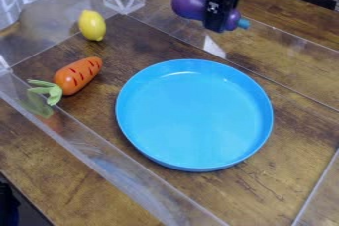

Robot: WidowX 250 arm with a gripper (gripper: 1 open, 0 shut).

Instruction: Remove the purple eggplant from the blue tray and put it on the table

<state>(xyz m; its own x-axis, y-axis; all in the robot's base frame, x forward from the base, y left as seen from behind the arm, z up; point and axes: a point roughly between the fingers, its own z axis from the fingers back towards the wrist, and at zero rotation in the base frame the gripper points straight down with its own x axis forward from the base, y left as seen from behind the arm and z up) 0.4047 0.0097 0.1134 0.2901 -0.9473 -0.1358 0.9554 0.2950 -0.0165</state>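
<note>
Gripper is clamped on the purple eggplant, held in the air at top centre of frame, clear of the empty blue tray, so removal is done; setting it on the table and releasing remain.

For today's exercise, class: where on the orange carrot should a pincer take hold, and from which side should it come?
Grip the carrot across the thick middle of its orange body, coming straight down from above. It lies flat on the table, its length running diagonally, so the fingers should close across that line. Avoid the green leaves: they are thin and sit close to the clear wall.
</note>
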